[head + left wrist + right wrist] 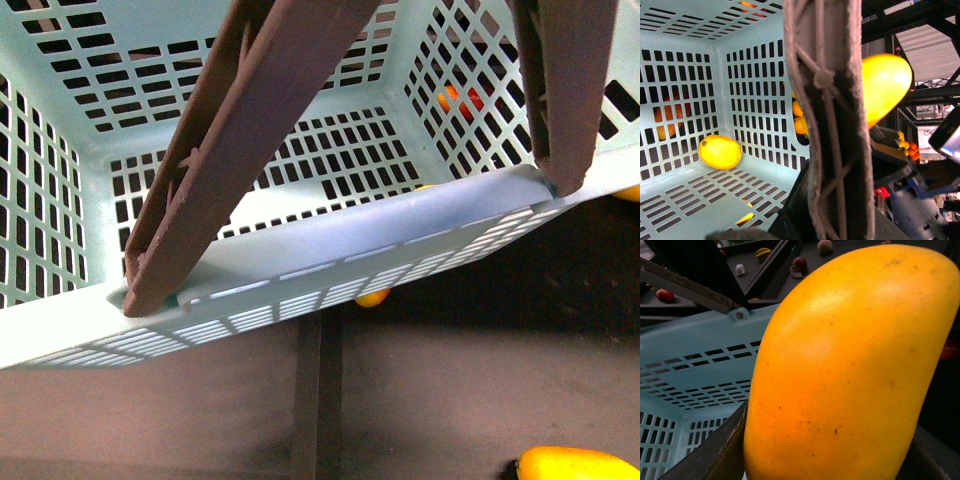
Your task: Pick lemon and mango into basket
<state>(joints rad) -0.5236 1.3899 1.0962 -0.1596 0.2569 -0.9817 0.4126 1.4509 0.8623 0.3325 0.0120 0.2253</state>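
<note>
Step in hand: mango to basket. The lemon point(720, 151) already lies on the basket point(60, 330) floor. The right gripper point(825, 465) is clamped on the mango point(850, 365) near the rim. Next, we judge: clear the rim and brown handles point(230, 150), then release. Left gripper: we cannot tell its state. Other fruit point(670, 117) shows behind the slots.

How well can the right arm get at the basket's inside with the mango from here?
Probably yes: the mango sits at the basket rim with the open inside just past it; the brown handle lies clear of it.
</note>
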